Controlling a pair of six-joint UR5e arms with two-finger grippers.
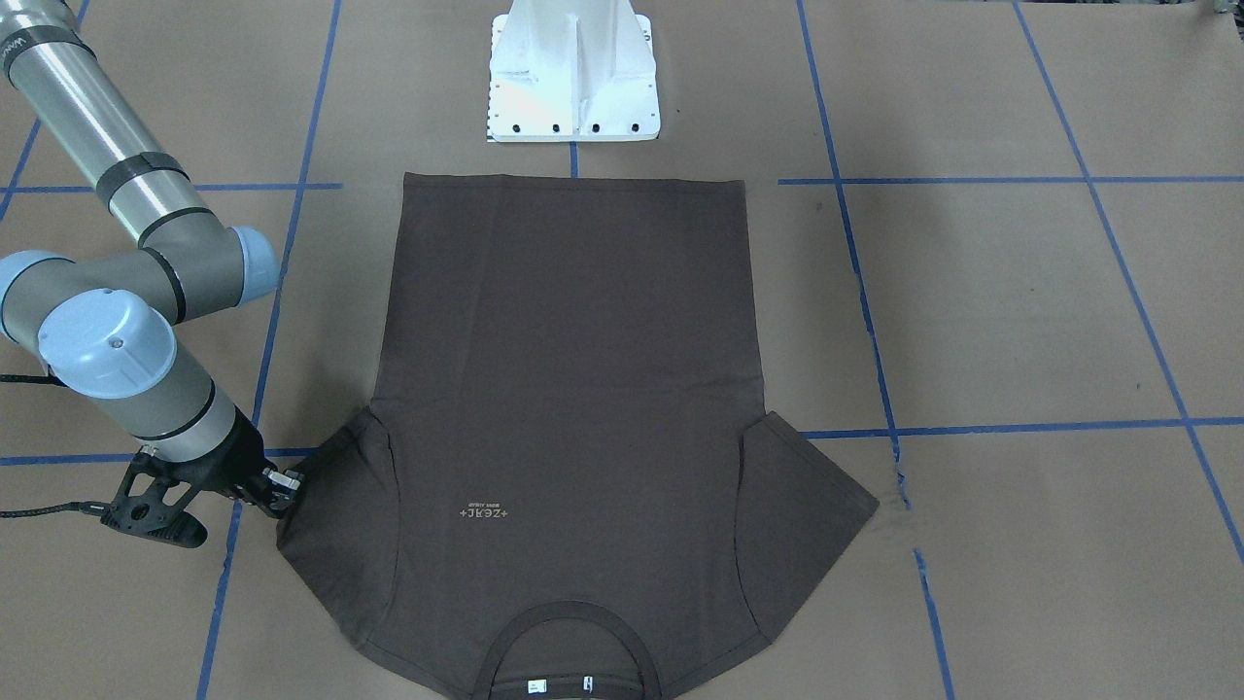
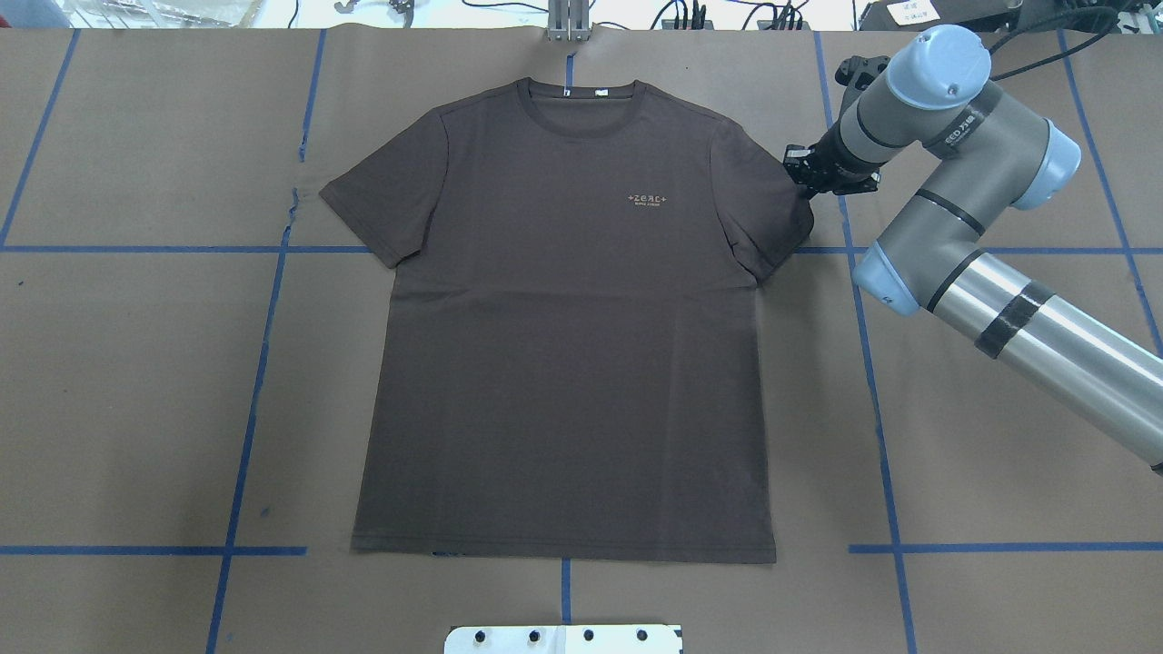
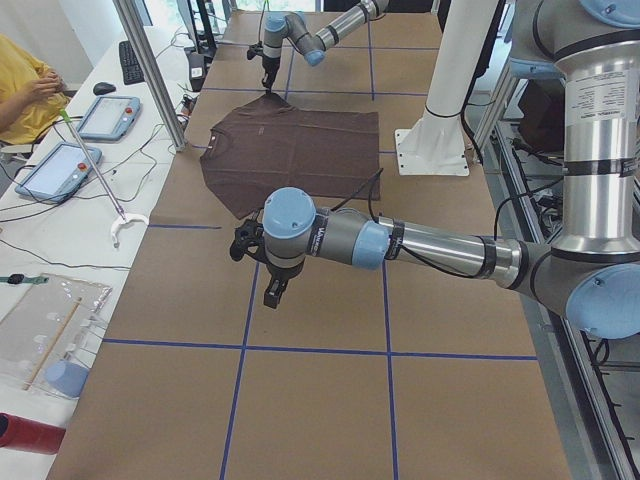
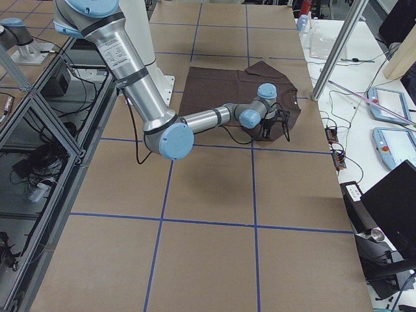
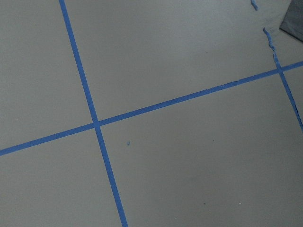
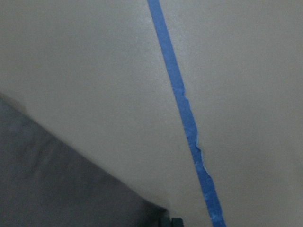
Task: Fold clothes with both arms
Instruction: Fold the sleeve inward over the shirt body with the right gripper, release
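The dark brown T-shirt (image 2: 563,363) lies flat and face up on the brown table, collar away from the robot, both sleeves spread out. It also shows in the front view (image 1: 564,389). My right gripper (image 2: 804,184) is low at the hem of the shirt's sleeve on my right side (image 1: 288,489), jaws close together on the sleeve edge. The right wrist view shows that sleeve corner (image 6: 57,189) reaching the fingertips (image 6: 171,221). My left gripper (image 3: 272,293) shows only in the left side view, hovering over bare table off the other sleeve; I cannot tell if it is open.
The white base pedestal (image 1: 573,78) stands just behind the shirt's bottom hem. Blue tape lines (image 2: 263,363) cross the table. A side bench with tablets (image 3: 105,115), a seated person (image 3: 25,85) and a metal post (image 3: 150,70) lie beyond the far edge.
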